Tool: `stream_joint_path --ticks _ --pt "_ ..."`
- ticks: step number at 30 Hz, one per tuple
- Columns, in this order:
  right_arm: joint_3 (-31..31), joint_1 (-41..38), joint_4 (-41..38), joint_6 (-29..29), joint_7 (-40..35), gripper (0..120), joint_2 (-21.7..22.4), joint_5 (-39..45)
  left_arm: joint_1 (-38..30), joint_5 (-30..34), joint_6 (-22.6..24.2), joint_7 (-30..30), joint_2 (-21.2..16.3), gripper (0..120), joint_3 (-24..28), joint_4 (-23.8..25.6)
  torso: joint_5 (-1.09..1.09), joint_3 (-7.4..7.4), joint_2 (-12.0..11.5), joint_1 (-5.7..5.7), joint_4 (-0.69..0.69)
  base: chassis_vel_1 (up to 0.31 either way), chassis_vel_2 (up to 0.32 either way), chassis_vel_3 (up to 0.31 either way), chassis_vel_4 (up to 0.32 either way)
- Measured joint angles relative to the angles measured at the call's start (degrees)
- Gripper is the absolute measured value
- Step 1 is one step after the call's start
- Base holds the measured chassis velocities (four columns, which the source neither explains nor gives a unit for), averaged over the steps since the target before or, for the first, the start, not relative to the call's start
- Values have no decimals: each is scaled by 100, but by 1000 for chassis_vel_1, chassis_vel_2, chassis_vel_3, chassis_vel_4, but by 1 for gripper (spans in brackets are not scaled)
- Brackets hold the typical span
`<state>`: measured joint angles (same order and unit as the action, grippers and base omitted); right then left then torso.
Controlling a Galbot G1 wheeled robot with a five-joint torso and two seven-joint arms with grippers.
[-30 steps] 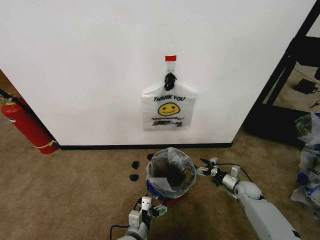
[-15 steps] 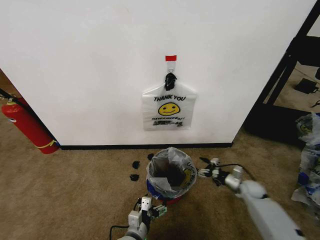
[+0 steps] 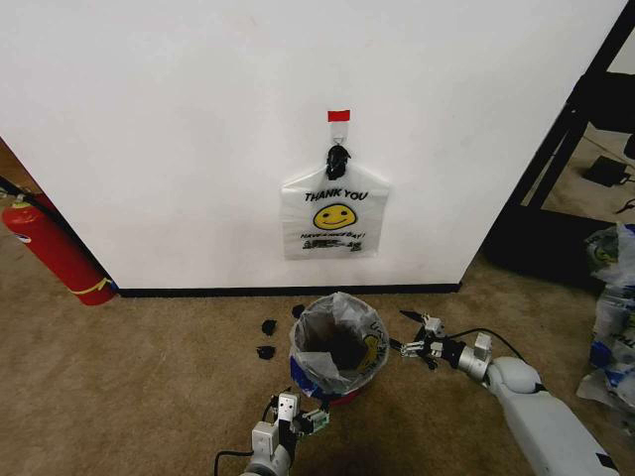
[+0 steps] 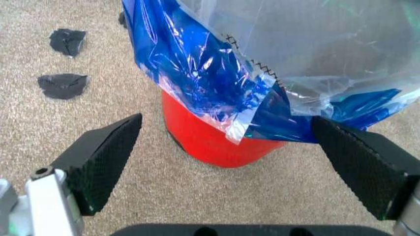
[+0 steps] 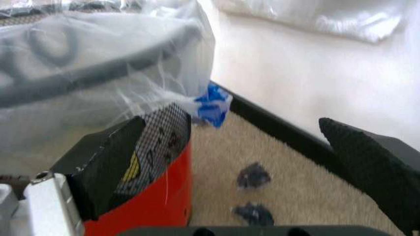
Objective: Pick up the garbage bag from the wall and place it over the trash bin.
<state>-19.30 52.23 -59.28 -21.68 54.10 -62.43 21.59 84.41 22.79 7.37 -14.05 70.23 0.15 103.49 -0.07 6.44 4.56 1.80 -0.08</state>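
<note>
Wall (image 3: 179, 129) took up most of the head view. A second, flat bag (image 3: 333, 213) with black-knotted handles hung on the hook under the red tape (image 3: 338, 116), at 12 o'clock from the bin, untouched.

Extinguisher (image 3: 55, 248) stood at 9 o'clock by the baseboard, well apart from the work.

Bin (image 3: 337, 349) sat on the carpet just off the wall. Garbage bag (image 3: 342, 322) was already draped over its rim, mouth open, blue handle patches hanging down the outside over the red base (image 4: 217, 140). Black scraps (image 3: 267, 339) lay at the bin's 9–10 o'clock.

Change over the last second: right gripper (image 3: 414, 342) pulled back from the bin's 3 o'clock side and sat a bit higher and farther out; a second ago its tips were right at the bag's edge. Its jaws stood wide apart with nothing between them; in the right wrist view the bag film and blue tab (image 5: 211, 105) hung free just beyond the fingers (image 5: 125, 162). Left gripper (image 3: 298, 412) held at the bin's 6 o'clock, also spread wide and empty, pads (image 4: 102, 160) either side of the red base without touching it. It slid slightly toward the robot.

My read: placement looks nearly done, both arms released and the right one retreating. Bag sits a bit bunched on the far rim, so it could slip if bumped.
</note>
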Motion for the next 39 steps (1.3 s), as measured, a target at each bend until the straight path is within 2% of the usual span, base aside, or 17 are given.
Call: stream_joint_path --ticks 6,14,16,21,22,27,34,39 --pt "11 -174 362 -805 -19 100 -135 -419 -14 1 -1 -2 -23 100 -1 3 2 0 0 0 0 0 0 0 0" --pt "20 -342 594 -1432 -266 97 -220 -553 -33 15 -13 0 -38 100 2 -12 1 0 0 0 0 0 0 0 0" --pt "27 -361 617 -1520 -321 93 -236 -553 -36 16 -14 1 -39 100 4 -18 1 0 0 0 0 0 0 0 0" --pt "45 -365 640 -1691 -417 70 -278 -568 -48 23 -21 4 -40 100 14 -28 1 0 0 0 1 0 0 0 0" --pt "45 -365 640 -1691 -417 70 -278 -568 -48 23 -21 4 -40 100 14 -28 1 0 0 0 1 0 0 0 0" --pt "50 -327 716 -1772 -417 53 -317 -680 -59 34 -23 9 -44 100 20 -42 1 0 0 0 0 0 0 0 0" --pt "97 -334 844 -1919 -494 53 -426 -891 -86 47 -26 15 -36 100 30 -84 2 0 0 0 0 0 0 0 0" --pt "131 -353 855 -1973 -552 60 -480 -909 -105 55 -26 17 -40 100 28 -98 1 0 0 0 0 0 0 0 0"
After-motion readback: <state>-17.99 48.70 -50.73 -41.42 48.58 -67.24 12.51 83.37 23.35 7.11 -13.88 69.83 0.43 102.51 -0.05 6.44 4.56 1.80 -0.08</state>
